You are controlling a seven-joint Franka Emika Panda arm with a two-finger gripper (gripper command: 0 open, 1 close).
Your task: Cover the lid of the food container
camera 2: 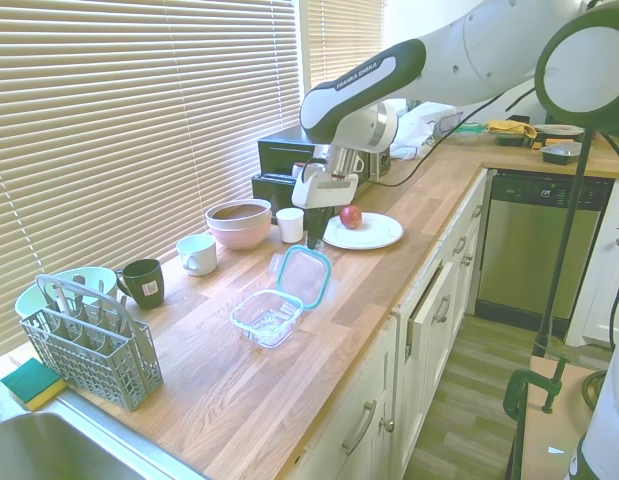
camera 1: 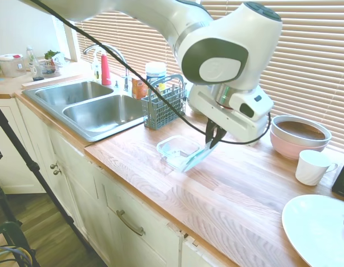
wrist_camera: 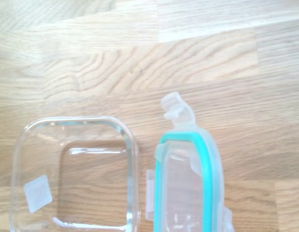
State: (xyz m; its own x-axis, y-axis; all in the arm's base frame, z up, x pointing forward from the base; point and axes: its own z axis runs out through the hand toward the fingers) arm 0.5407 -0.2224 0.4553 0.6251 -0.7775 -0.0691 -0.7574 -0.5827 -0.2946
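The food container (camera 1: 178, 150), a small clear rounded-square dish, stands open on the wooden counter, also in the second exterior view (camera 2: 266, 315) and the wrist view (wrist_camera: 74, 174). My gripper (camera 1: 212, 135) (camera 2: 314, 241) is shut on the top edge of the lid (camera 1: 198, 157), clear with a teal rim. The lid (camera 2: 304, 275) hangs tilted, almost on edge, just beside the container on its plate-ward side. Its lower edge is close to the container's rim. In the wrist view the lid (wrist_camera: 188, 183) sits next to the container, not over it.
A white plate (camera 2: 387, 236) with a red apple (camera 2: 351, 216) lies further along the counter. A pink bowl (camera 2: 239, 222), white cup (camera 2: 290, 224), white mug (camera 2: 197, 253) and dark mug (camera 2: 144, 282) line the window side. A cutlery basket (camera 1: 163, 108) and sink (camera 1: 99, 111) are beyond the container.
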